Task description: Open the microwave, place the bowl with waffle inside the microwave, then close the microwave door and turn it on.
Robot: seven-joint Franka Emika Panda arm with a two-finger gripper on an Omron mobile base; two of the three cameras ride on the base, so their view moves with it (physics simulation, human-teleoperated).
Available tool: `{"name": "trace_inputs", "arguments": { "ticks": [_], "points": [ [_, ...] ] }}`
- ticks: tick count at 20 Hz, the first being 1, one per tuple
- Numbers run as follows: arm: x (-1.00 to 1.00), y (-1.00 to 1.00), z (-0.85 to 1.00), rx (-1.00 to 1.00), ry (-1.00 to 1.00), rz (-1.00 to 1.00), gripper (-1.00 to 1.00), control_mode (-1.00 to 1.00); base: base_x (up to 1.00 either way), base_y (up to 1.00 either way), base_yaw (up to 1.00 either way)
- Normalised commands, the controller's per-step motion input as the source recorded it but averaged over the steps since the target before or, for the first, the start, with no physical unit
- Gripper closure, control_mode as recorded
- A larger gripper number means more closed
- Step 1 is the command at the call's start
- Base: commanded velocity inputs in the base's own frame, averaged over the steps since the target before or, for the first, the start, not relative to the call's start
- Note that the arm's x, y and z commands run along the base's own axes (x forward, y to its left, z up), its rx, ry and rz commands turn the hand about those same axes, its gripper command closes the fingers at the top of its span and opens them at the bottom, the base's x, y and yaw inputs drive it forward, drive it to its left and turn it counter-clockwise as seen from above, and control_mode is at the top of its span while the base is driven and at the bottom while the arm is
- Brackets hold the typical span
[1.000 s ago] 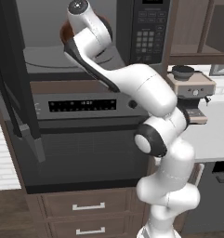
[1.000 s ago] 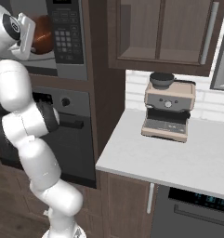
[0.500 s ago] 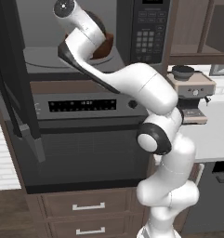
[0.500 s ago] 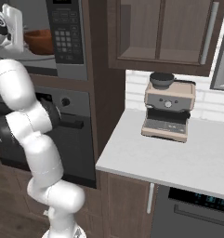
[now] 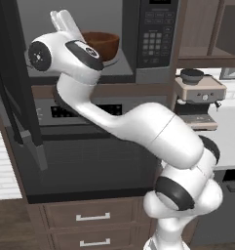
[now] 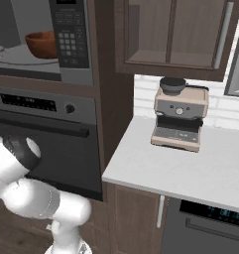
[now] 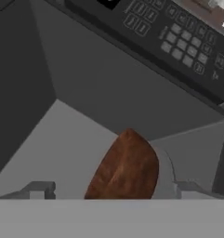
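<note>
A second earlier my gripper held the bowl near the microwave's mouth. By this moment the bowl sat inside, and my hand had let go and pulled back to the left.

From the left base view, the bowl (image 5: 100,45) stood on the pale floor of the microwave (image 5: 153,73), right of the middle. My gripper (image 5: 64,20) pointed up, just left of the bowl and not touching it, with its fingers (image 5: 70,23) spread and nothing between them. The microwave door (image 5: 14,88) hung wide open at the left, so I could reach in.

From the right base view, the bowl (image 6: 41,43) rested on the round glass turntable (image 6: 14,54), beside the keypad (image 6: 70,37). This view also showed the oven (image 6: 46,139) below and the coffee machine (image 6: 181,114) on the counter (image 6: 185,168).

From the hand view, the bowl (image 7: 125,169) was close, with the keypad (image 7: 187,44) above it. I could not see the waffle. I think closing the door comes next.
</note>
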Motion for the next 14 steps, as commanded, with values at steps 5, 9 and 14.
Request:
{"name": "trace_inputs", "arguments": {
  "ticks": [5,9,14],
  "points": [
    [-1.00,-0.86,-0.89,0.13,-0.29,0.00,-1.00,-1.00,0.00,0.00,0.00],
    [-1.00,-0.75,-0.32,0.16,-0.31,0.00,-1.00,-1.00,0.00,0.00,0.00],
    [-1.00,-0.15,-0.04,0.05,-0.16,0.00,-1.00,-1.00,0.00,0.00,0.00]
  ]
}}
